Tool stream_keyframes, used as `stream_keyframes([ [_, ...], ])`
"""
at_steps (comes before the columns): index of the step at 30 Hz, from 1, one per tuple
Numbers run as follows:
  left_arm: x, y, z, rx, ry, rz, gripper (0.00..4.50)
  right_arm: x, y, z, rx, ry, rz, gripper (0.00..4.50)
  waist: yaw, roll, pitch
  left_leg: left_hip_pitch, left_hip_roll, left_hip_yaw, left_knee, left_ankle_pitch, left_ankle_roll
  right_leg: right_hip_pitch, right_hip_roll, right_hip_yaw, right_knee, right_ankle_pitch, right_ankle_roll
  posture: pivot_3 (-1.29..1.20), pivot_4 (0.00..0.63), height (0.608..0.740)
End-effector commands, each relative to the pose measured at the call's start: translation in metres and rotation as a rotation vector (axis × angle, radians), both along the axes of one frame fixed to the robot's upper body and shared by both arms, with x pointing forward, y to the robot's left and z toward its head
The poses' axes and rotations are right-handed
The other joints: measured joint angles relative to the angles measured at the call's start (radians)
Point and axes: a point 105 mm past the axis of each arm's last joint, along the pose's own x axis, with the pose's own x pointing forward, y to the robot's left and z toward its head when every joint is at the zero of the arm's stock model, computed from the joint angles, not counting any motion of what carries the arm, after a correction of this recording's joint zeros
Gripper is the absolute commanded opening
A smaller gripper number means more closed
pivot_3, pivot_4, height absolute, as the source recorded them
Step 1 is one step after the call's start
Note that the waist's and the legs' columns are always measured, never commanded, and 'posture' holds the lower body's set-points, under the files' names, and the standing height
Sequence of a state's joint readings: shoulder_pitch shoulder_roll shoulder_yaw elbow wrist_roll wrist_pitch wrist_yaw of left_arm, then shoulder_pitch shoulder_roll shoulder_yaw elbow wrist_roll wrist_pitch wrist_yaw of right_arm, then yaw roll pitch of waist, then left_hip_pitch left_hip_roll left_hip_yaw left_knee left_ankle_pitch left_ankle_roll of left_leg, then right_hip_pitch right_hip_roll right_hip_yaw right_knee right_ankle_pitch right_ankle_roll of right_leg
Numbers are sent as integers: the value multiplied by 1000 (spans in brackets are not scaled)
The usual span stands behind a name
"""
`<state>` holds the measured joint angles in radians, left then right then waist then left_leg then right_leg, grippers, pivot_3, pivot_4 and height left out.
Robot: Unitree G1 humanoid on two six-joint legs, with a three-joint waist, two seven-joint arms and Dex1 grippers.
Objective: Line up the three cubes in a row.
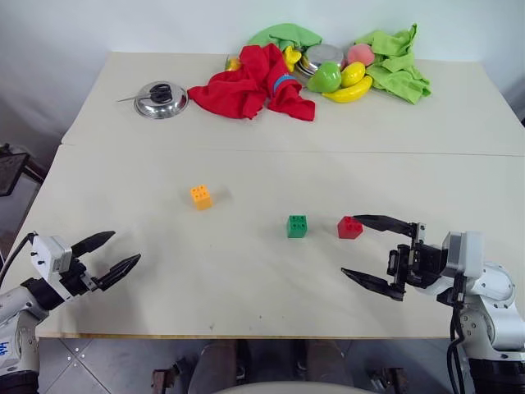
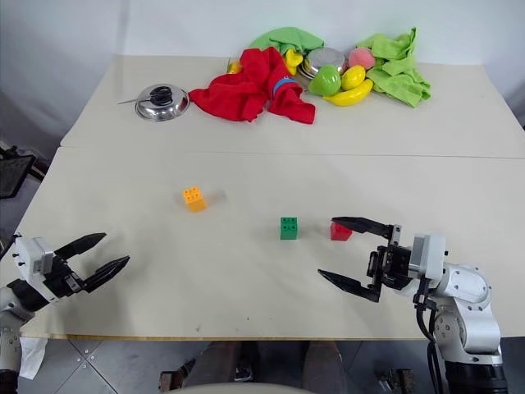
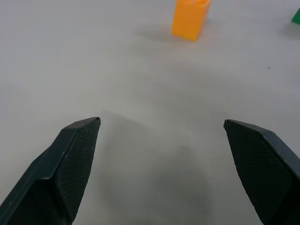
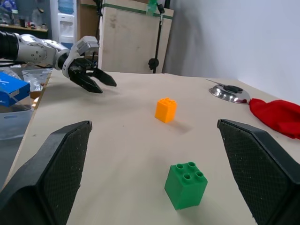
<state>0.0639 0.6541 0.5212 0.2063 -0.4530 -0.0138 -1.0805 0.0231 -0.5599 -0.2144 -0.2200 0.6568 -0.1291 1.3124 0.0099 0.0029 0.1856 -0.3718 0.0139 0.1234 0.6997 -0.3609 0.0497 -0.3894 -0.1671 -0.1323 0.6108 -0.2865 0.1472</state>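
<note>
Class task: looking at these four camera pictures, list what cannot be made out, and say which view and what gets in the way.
- Red studded plastic cube: partly behind the right gripper finger, right eye view.
- Green studded plastic cube: cut off by the left wrist view's edge.
- Toy fruit pile: partly buried under red and green cloths.

We've got our left gripper (image 1: pixel 117 254) low at the near left, fingers spread wide, pointing inward; our right gripper (image 1: pixel 365 249) at the near right, fingers gaping too, aimed leftward; both hold nothing.
</note>
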Motion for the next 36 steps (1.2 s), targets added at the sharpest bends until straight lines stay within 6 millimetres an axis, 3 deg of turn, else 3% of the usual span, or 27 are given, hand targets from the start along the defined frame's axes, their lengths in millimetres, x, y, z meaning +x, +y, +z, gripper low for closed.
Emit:
stream_keyframes([
  [1, 15, -23, 15, 9, -83, -75, 4485, 1, -12, 4, -24, -29, -40, 4500, 3, 0, 0, 0, 0, 0, 0, 0, 0, 0, 0, 0, 0, 0, 0, 0, 150, 740],
  [8, 67, -62, 19, 58, -83, -211, 4485, 2, -34, -2, -66, -2, -108, 4500, 3, 0, 0, 0, -1, 2, 0, 0, 0, -1, 1, 0, 1, 0, 0, 0, 150, 740],
  [13, 99, -79, 14, 115, -51, -273, 4485, 3, -34, -1, -65, -11, -123, 4500, -9, -1, 0, 0, -1, 3, 0, 0, 1, -1, 2, 0, 1, 0, 0, 0, 150, 740],
  [19, 121, -96, 15, 134, -48, -314, 4485, 0, -30, -2, -61, -9, -136, 4500, -12, -1, 0, -1, -1, 4, -1, 0, 1, -1, 3, 0, 0, 0, 0, 0, 150, 740],
  [24, 118, -94, 19, 128, -54, -365, 3344, -4, -30, -3, -60, -7, -163, 4500, -13, -1, 0, -1, -1, 4, -1, 0, 1, -2, 3, 0, 0, 0, 0, 0, 150, 740],
  [27, 113, -92, 24, 128, -59, -404, 2385, -6, -34, -5, -66, -2, -189, 4500, -13, -1, 0, -1, -1, 3, 0, 0, 1, -2, 2, 0, 1, 0, 0, 0, 150, 740],
  [30, 105, -102, 32, 125, -77, -520, 1498, -9, -40, -6, -76, 4, -220, 4500, -10, -1, 0, -1, -1, 3, 0, 0, 1, -2, 2, 0, 0, 0, 0, 0, 150, 740],
  [36, 96, -157, 36, 147, -105, -764, 1488, -15, -53, -11, -100, 30, -260, 4500, 2, -1, 0, -2, -2, 2, 0, 1, 1, -1, 2, 0, 0, 0, 1, 0, 150, 740],
])
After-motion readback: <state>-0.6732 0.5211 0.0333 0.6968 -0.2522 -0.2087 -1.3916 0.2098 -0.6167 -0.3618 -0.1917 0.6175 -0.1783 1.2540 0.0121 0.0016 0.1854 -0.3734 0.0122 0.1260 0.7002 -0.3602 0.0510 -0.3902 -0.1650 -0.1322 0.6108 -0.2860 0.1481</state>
